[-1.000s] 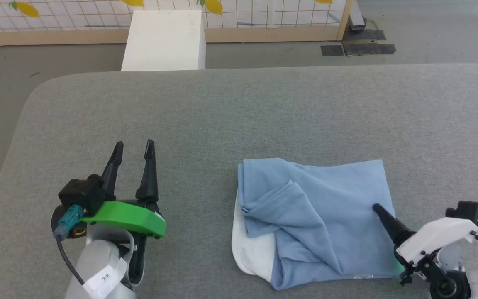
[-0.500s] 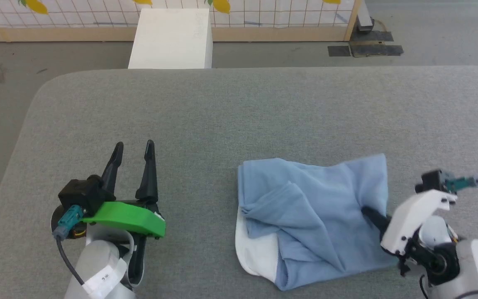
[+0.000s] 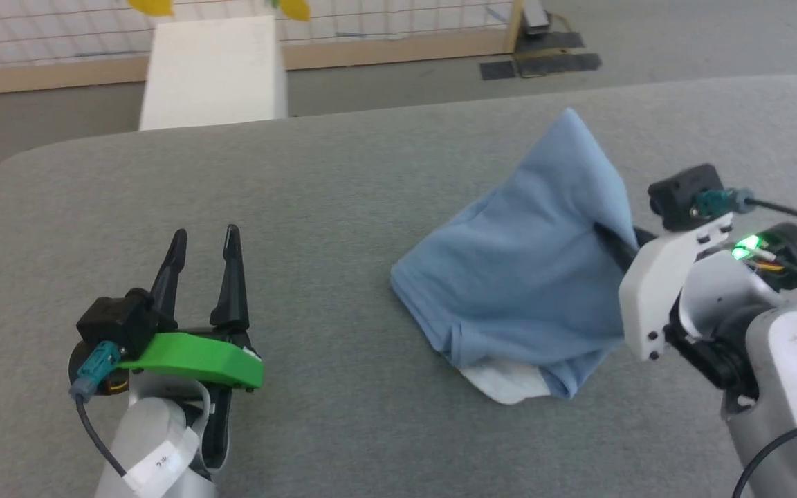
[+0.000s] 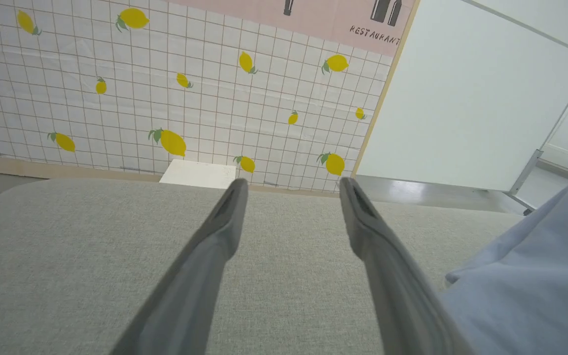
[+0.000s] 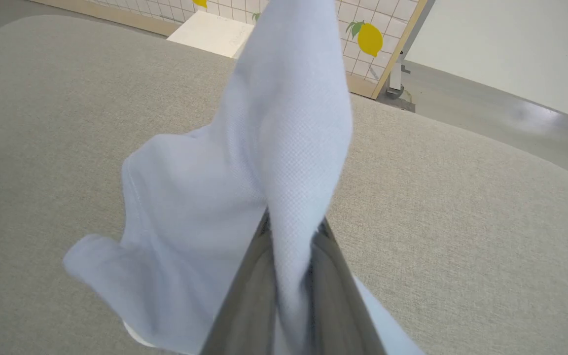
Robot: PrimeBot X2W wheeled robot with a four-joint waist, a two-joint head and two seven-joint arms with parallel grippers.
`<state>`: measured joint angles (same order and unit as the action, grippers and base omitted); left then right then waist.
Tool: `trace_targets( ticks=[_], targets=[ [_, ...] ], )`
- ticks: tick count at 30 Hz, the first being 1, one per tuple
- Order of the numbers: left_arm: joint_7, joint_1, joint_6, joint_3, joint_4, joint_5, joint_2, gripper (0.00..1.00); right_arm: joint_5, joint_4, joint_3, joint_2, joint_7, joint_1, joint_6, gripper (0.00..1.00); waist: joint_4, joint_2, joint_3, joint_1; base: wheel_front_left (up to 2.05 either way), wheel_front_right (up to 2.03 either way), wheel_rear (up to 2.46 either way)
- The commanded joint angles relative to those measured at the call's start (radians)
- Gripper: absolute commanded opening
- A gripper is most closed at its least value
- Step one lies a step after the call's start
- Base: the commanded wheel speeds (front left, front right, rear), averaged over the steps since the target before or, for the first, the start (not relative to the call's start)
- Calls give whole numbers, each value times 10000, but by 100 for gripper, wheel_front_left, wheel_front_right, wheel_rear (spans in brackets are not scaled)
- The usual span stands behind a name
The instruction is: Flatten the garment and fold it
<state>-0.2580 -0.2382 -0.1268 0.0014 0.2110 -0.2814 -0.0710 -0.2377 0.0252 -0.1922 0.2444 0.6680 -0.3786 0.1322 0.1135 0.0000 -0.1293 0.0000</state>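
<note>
The light blue garment (image 3: 530,270) is pulled up into a tent shape on the grey table (image 3: 343,180), its right side lifted and its lower part with a white patch still resting on the surface. My right gripper (image 3: 613,238) is shut on a fold of the garment (image 5: 289,162), cloth pinched between its fingers in the right wrist view. My left gripper (image 3: 203,238) stands open at the lower left, apart from the cloth, nothing between its fingers (image 4: 225,222). The garment's edge (image 4: 535,281) shows at the right of the left wrist view.
A white box (image 3: 213,69) stands on the floor beyond the table's far edge, before a tiled wall with lemon prints (image 4: 165,98). The table's rounded far-left corner (image 3: 4,166) lies near my left arm. Bare grey surface stretches between the grippers.
My right gripper closed on the garment's right side and lifted it up and away, drawing the flat cloth into a peak. The head view has shifted. The left gripper moved a little sideways.
</note>
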Motion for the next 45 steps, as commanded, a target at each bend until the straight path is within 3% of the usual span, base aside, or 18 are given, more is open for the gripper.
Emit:
trace_targets(
  ticks=[1, 9, 17, 26, 33, 38, 39, 40, 41, 45],
  targets=[
    [-38, -89, -38, 2, -92, 76, -69, 100, 91, -90, 14, 253, -149, -320, -15, 0, 745, 0, -368, 0, 0, 0, 0],
    [-38, -717, -38, -135, -499, 314, -498, 100, 27, -1234, 316, 1384, -686, -1464, -15, 0, 2072, 0, -1614, 0, 0, 0, 0],
    [90, -1616, -38, -345, -1002, 600, -1253, 100, 994, -3250, 1591, 2277, -2149, -2807, -15, 0, 2800, 0, -3274, 0, 0, 0, 0],
    [737, -2185, -23, -413, -1910, 763, -1860, 100, 2670, -5053, 3588, 2623, -3726, -3951, -15, 0, 2658, 0, -4595, 0, 0, 0, 0],
    [1033, -2324, 12, -452, -2411, 764, -2045, 100, 3987, -5749, 4900, 2462, -4886, -4605, -15, 0, 2271, 0, -5042, 0, 0, 0, 0],
    [1020, -2320, 49, -535, -2430, 741, -2025, 100, 4528, -6340, 5557, 2246, -5066, -4902, -15, 0, 2080, 0, -4983, 0, 0, 0, 0],
    [984, -2283, 58, -554, -2381, 733, -2010, 100, 4679, -6488, 5746, 2196, -5063, -4935, -15, 7, 2049, 0, -4895, 0, 0, 0, 0],
    [948, -2245, 69, -573, -2326, 732, -1993, 100, 4815, -6597, 5853, 2162, -5085, -4947, -15, 35, 2024, 0, -4799, 0, 0, 0, 0],
    [884, -2197, 88, -589, -2249, 719, -1959, 100, 4923, -6740, 6015, 2111, -5116, -4966, -15, 100, 1990, 0, -4660, 0, 0, 0, 0],
    [566, -1963, 138, -638, -1799, 559, -1714, 100, 5029, -7099, 6188, 2073, -5829, -4859, -15, 100, 1816, 0, -3909, 0, 0, 0, 0]
  ],
)
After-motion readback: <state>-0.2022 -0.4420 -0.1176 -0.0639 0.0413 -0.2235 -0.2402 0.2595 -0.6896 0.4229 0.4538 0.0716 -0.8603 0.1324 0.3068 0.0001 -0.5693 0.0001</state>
